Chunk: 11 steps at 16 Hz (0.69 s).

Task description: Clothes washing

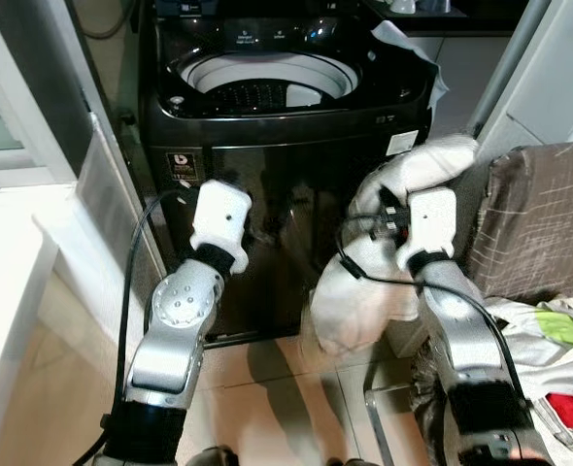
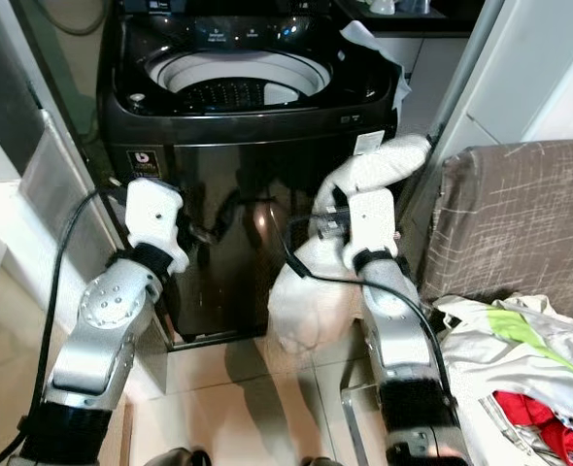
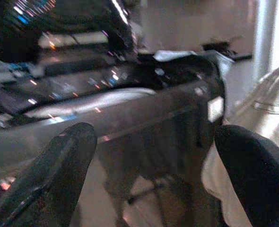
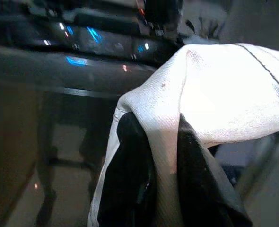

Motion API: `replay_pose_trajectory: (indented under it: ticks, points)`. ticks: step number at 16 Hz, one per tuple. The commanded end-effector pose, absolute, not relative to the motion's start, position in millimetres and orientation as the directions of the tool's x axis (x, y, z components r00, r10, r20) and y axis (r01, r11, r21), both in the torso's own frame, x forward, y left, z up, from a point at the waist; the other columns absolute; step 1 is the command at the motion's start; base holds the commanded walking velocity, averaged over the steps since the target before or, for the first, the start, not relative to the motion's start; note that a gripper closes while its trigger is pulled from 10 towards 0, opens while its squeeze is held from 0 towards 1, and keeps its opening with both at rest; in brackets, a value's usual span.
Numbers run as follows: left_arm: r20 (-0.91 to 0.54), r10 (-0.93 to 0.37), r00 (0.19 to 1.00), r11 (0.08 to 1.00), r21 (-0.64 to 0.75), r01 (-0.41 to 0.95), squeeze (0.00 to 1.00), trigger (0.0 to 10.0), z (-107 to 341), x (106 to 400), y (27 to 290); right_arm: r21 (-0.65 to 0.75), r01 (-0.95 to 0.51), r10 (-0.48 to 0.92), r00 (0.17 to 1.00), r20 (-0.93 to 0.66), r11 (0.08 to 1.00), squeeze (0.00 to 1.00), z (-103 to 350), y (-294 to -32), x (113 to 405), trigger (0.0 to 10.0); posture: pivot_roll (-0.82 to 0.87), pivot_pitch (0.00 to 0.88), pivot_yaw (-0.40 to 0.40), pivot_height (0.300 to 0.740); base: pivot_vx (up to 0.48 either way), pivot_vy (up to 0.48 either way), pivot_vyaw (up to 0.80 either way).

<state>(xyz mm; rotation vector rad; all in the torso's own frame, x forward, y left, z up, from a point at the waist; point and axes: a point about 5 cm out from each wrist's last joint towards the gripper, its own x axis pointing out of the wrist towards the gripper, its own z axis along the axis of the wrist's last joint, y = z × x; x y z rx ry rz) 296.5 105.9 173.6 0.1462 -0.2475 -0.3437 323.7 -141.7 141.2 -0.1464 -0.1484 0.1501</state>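
Note:
A black top-loading washing machine point(image 1: 286, 136) stands in front of me with its lid up and its white drum point(image 1: 267, 83) showing. My right gripper point(image 4: 161, 165) is shut on a white garment point(image 1: 364, 272), which drapes over the fingers and hangs down in front of the machine's right side, below the rim. My left gripper point(image 3: 153, 175) is raised before the machine's front panel, left of the garment. Its fingers point(image 3: 64, 165) are spread wide with nothing between them.
A brown fabric chair point(image 1: 549, 214) stands to the right, with a pile of clothes point(image 1: 558, 340) in white, green and red on it. A white cloth point(image 1: 403, 49) lies on the machine's right rear corner. A white ledge point(image 1: 15, 282) and wall are at the left.

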Motion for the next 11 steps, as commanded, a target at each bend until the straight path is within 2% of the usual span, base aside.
replay_pose_trajectory:
  ticks: [1, 3, 5, 7, 10, 11]
  points:
    - [0.262, -0.341, 0.903, 0.935, 0.196, 0.296, 0.0, 10.0, 184, 298, 103, -0.15, -0.124, 0.159, 0.955, 0.25, 0.981, 0.0, 168, -141, 329, 10.0, -0.04, 0.0, -0.019, 0.74, 0.472, 0.0, 0.0]
    - [0.3, -0.335, 0.893, 0.937, 0.202, 0.284, 0.0, 10.0, 190, 299, 100, -0.192, -0.126, 0.189, 0.912, 0.364, 0.973, 0.0, 199, -138, 335, 10.0, -0.03, 0.0, -0.02, 0.74, 0.471, 0.0, 0.0]
    - [0.337, -0.355, 0.872, 0.93, 0.226, 0.291, 0.0, 10.0, 196, 297, 94, -0.217, -0.111, 0.219, 0.786, 0.579, 0.97, 0.0, 273, -133, 343, 10.0, -0.04, 0.0, -0.016, 0.74, 0.469, 0.0, 0.0]
    - [0.384, -0.385, 0.839, 0.916, 0.274, 0.295, 0.0, 10.0, 208, 297, 89, -0.239, -0.088, 0.23, 0.701, 0.675, 0.967, 0.0, 326, -137, 352, 10.0, -0.04, 0.0, -0.01, 0.74, 0.471, 0.0, 0.0]
    - [0.438, -0.37, 0.819, 0.925, 0.256, 0.281, 0.0, 10.0, 221, 299, 87, -0.273, -0.111, 0.271, 0.695, 0.666, 0.956, 0.0, 351, -132, 369, 10.0, -0.03, 0.0, -0.014, 0.74, 0.455, 0.0, 0.0]
    - [0.449, -0.354, 0.82, 0.932, 0.243, 0.269, 0.0, 10.0, 223, 298, 88, -0.301, -0.123, 0.298, 0.694, 0.655, 0.946, 0.0, 358, -128, 374, 10.0, -0.02, 0.0, -0.022, 0.74, 0.337, 0.341, 0.0]
